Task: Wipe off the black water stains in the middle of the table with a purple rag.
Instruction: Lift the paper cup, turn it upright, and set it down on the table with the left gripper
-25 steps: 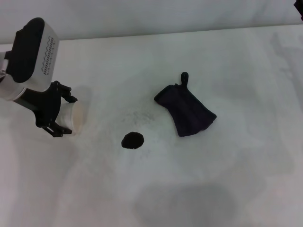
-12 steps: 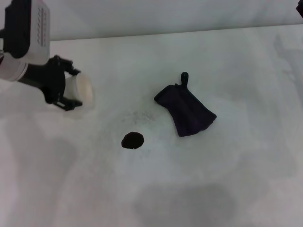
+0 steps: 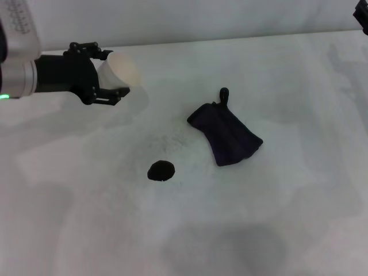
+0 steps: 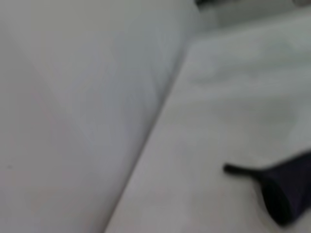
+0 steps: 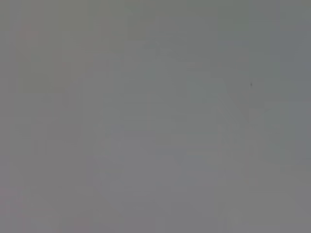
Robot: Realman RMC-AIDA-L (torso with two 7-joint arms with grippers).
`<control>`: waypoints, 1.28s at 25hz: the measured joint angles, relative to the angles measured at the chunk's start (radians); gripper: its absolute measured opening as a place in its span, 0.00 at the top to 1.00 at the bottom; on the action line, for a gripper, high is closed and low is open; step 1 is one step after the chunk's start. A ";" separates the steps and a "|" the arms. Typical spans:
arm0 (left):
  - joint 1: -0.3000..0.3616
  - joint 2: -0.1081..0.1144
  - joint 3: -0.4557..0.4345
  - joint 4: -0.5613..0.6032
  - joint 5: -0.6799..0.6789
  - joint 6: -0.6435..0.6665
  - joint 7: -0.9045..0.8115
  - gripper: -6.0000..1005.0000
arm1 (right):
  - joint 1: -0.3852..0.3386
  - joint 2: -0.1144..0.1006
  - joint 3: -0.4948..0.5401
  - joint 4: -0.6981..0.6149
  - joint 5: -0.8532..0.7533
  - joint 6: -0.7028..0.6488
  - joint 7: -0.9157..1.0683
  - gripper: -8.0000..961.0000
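The black water stain [image 3: 161, 171] is a small glossy blot near the middle of the white table [image 3: 276, 218]. The purple rag [image 3: 227, 133] lies crumpled to its right and a little farther back, its loop pointing away from me. The rag [image 4: 286, 189] also shows in the left wrist view, loop stretched out on the table [image 4: 218, 121]. My left gripper [image 3: 106, 75] hangs at the far left, shut on a white paper cup [image 3: 118, 70] tipped on its side with the mouth facing right. Only a dark bit of my right gripper [image 3: 363, 16] shows at the far right corner.
The table's back edge [image 3: 230, 39] meets a pale wall just behind the cup. Faint grey speckles [image 3: 169, 141] lie between the cup and the stain. The right wrist view is a flat grey with nothing to make out.
My left gripper has lifted the paper cup off the table and carried it back and to the right. Rag and stain have not moved.
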 joint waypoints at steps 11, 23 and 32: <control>0.294 0.003 -0.001 0.247 -0.553 0.027 0.211 0.17 | 0.000 -0.004 -0.048 -0.016 -0.003 -0.002 -0.002 0.18; 0.501 -0.011 -0.003 0.642 -0.979 -0.125 0.532 0.17 | -0.002 -0.004 -0.104 -0.031 -0.003 -0.004 -0.002 0.19; 0.547 -0.014 -0.003 0.695 -1.060 -0.192 0.552 0.17 | -0.026 -0.006 -0.111 -0.051 -0.003 -0.003 0.002 0.19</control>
